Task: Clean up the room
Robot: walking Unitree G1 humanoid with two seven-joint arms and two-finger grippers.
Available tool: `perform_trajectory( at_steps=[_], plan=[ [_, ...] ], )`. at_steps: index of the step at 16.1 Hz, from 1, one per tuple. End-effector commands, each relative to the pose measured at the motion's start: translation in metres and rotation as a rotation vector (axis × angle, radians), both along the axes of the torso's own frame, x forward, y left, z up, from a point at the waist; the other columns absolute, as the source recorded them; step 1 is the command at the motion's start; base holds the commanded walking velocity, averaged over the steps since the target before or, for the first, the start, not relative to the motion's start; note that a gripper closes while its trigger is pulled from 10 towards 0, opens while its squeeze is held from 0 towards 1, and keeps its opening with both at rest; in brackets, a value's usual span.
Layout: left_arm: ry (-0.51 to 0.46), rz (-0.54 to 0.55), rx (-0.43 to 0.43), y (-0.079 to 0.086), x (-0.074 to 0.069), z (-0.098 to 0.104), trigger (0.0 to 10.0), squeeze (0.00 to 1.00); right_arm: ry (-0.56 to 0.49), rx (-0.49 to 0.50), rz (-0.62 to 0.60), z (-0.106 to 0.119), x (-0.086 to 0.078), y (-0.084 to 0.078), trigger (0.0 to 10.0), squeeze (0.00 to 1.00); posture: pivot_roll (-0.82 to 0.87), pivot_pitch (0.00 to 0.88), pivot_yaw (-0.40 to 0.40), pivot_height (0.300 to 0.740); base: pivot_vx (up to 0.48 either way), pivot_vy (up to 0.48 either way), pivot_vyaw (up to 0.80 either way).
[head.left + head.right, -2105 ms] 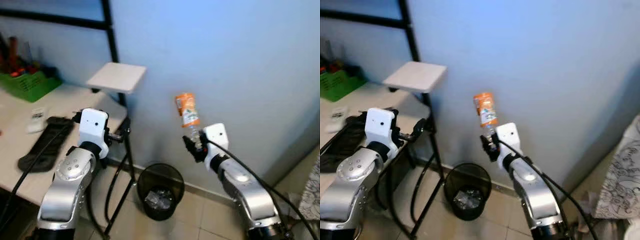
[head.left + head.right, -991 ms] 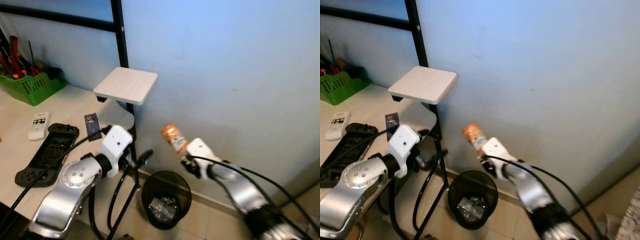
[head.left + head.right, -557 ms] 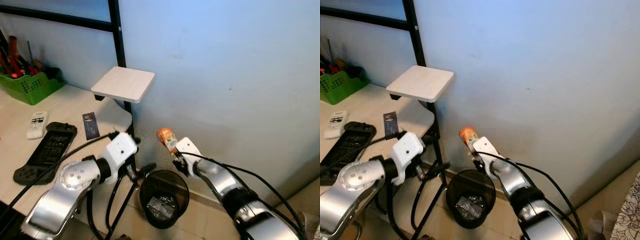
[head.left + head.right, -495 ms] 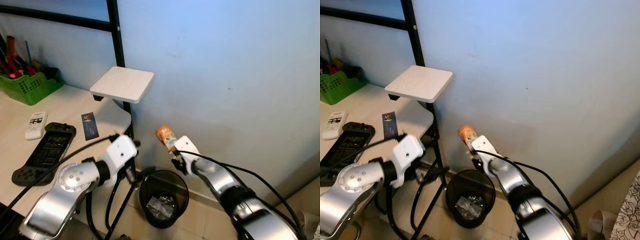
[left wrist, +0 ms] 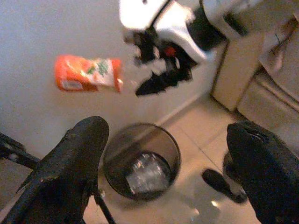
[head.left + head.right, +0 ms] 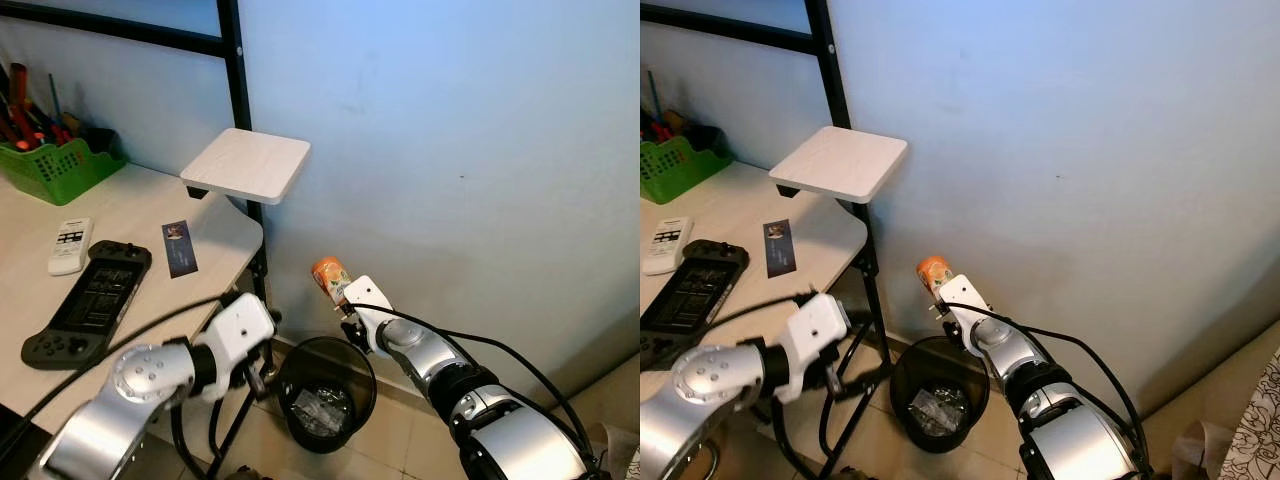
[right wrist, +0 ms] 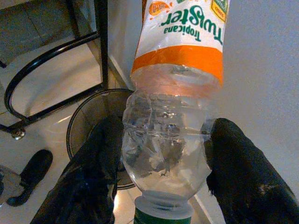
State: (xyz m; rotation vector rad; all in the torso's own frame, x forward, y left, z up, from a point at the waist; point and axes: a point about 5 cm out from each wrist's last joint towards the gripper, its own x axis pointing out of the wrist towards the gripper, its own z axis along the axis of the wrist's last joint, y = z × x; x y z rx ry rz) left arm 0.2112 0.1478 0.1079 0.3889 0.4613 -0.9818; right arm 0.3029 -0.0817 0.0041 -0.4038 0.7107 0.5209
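A clear plastic bottle (image 6: 329, 277) with an orange Tropicana Twister label is tilted, its base up toward the blue wall. My right gripper (image 7: 166, 154) is shut on its clear lower part near the green cap. The bottle hangs high above a black mesh trash bin (image 6: 283, 380) that stands on the tiled floor and holds crumpled clear plastic. My left gripper (image 5: 166, 128) is open with nothing between its fingers, above desk height by the desk's edge and left of the bin (image 5: 110, 157).
On my left a pale desk (image 6: 120, 215) carries a black game controller (image 6: 85, 303), a white remote (image 6: 68, 245), a small card and a green basket (image 6: 50, 165) of tools. A white square shelf (image 6: 245, 165) sits on a black pole. Black frame legs and cables run beside the bin.
My right gripper has brought the bottle down from chest height and leftward to a place still high above the bin, tilting it. My left arm has sunk lower beside the desk.
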Motion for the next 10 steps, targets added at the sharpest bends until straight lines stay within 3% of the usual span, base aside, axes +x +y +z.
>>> perform_trajectory(
  at_steps=[1, 10],
  plan=[
    [0.012, -0.020, 0.035, 0.000, -0.003, 0.000, 10.0, 0.00, -0.021, -0.001, 0.000, 0.004, 0.004, 0.000, 10.0, 0.00, 0.00, 0.043, -0.018, 0.740, 0.000, 0.000, 0.00],
    [0.011, 0.032, 0.127, 0.012, 0.008, -0.002, 10.0, 0.00, -0.003, 0.049, 0.024, 0.007, 0.006, 0.011, 10.0, 0.00, 0.01, 0.046, -0.024, 0.740, 0.000, 0.000, 0.00]
  ],
)
